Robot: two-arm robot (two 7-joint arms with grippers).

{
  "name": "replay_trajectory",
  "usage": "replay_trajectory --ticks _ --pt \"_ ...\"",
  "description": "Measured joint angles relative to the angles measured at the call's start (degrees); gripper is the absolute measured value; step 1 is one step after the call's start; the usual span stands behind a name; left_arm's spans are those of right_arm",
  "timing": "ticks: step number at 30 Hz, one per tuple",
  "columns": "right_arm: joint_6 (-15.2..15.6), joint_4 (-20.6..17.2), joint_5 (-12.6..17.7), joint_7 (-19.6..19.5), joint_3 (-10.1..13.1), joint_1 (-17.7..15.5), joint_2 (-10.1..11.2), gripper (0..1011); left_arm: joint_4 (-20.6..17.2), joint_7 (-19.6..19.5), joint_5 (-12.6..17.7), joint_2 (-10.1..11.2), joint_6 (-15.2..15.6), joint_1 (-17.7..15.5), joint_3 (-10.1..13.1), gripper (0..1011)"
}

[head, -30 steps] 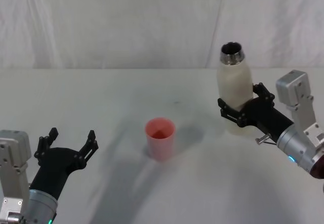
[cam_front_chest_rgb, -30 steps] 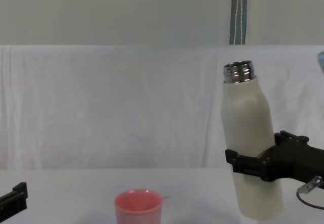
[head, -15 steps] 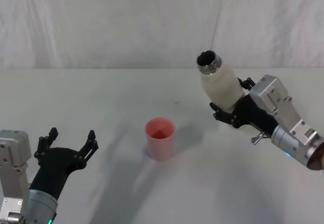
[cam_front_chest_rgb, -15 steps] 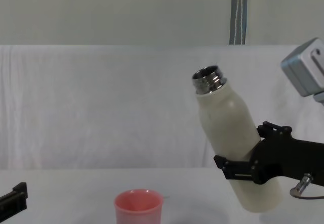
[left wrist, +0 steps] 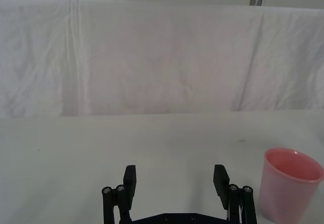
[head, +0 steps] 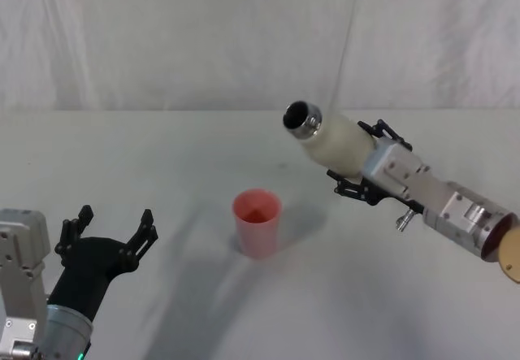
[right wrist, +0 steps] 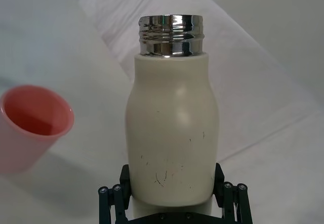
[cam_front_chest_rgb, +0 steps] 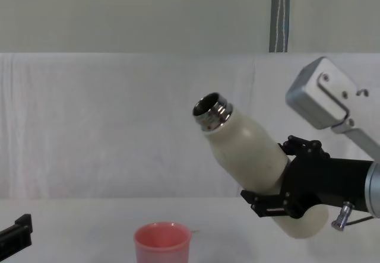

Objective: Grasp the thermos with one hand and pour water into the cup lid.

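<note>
The cream-white thermos (head: 335,140) (cam_front_chest_rgb: 249,149) (right wrist: 172,133) is held off the table, tilted with its open steel neck leaning left toward the cup lid. My right gripper (head: 360,158) (cam_front_chest_rgb: 282,174) (right wrist: 172,193) is shut on its lower body. The pink cup lid (head: 257,221) (cam_front_chest_rgb: 162,244) (right wrist: 30,128) (left wrist: 291,184) stands upright on the table, below and left of the neck. No water is visible leaving the neck. My left gripper (head: 114,223) (left wrist: 174,176) hovers open and idle at the near left, well apart from the cup lid.
A white cloth hangs as a backdrop (head: 203,35) behind the table. A grey pole (cam_front_chest_rgb: 279,13) rises behind the backdrop. Bare table lies all around the cup lid.
The right arm has tipped the thermos from upright to steeply tilted, swinging the neck left and lower toward the cup lid. The left gripper and cup lid have not moved.
</note>
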Motion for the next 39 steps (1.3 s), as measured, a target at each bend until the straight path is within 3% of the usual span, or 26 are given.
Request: replay_trajectory --ticks 17,39 --pt "0.92 1.5 -15.38 -6.11 -4.29 1.4 -0.48 950 0.0 0.0 0.0 0.0 0.0 0.0 0.0 1001" --pt "0.49 4.07 -24.66 -7.23 -7.48 2.76 -0.58 950 0.0 0.0 0.0 0.0 0.0 0.0 0.0 1001"
